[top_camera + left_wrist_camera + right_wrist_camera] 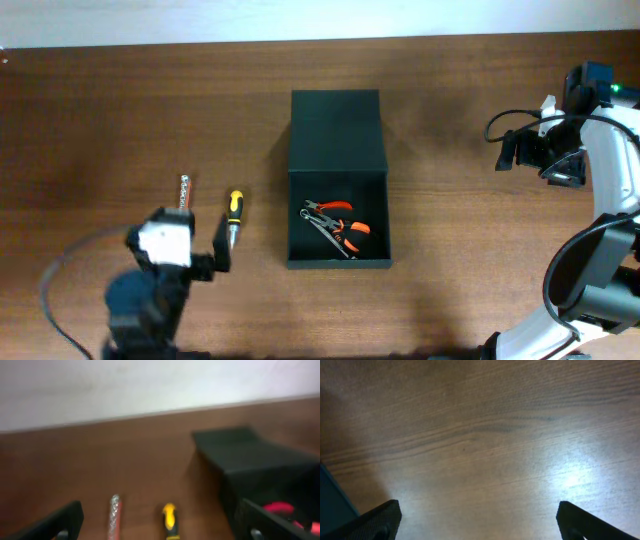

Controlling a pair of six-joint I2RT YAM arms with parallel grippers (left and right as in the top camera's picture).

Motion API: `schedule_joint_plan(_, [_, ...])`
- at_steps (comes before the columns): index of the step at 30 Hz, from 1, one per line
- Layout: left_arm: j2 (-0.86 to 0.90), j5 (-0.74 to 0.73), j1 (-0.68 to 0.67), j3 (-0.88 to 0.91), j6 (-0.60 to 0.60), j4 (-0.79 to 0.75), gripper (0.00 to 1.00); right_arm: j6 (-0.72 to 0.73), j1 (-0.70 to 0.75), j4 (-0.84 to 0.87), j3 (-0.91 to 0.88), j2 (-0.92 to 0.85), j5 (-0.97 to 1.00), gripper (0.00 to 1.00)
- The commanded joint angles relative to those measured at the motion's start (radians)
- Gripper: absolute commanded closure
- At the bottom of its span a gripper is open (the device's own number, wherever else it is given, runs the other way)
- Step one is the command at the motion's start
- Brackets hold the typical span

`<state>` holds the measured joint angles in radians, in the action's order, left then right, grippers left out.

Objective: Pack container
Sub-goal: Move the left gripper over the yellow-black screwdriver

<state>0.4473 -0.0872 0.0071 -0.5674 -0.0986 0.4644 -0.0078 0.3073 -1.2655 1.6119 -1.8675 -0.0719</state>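
so, the container [366, 195] sits mid-table with its flap lid [337, 130] laid back toward the far edge and orange-handled pliers [340, 228] inside it. left gripper [159, 510] has its fingers wide apart and holds nothing, hovering near the yellow screwdriver [234, 212] and a thin metal tool [185, 190], both left of the container. right gripper [479, 510] is also spread wide and empty over the table [495, 435], well right of the container.

I can't read any words or numbers anywhere. The black container [337, 125] looks plain all over. The yellow-handled tool [234, 206] is too small and blurry to show letters.
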Motion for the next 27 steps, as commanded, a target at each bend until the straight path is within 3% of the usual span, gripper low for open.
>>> schedule_joint_plan(1, [0.249, 0.048, 0.002, -0.238, -0.072, 0.136, 0.01, 0.002, 0.001, 0.003, -0.004, 0.008, 0.002, 0.01])
schedule_joint_plan(6, [0.601, -0.13, 0.002, -0.502, -0.072, 0.301, 0.01, 0.002, 0.001, 0.003, -0.004, 0.008, 0.002, 0.01])
schedule_joint_plan(14, [0.943, -0.108, 0.002, -0.547, 0.001, 0.402, 0.01, 0.002, 0.001, 0.003, -0.004, 0.008, 0.002, 0.01])
schedule_joint_plan(27, [1.12, -0.136, 0.002, -0.547, 0.043, 0.445, 0.01, 0.002, 0.001, 0.003, -0.004, 0.008, 0.002, 0.01])
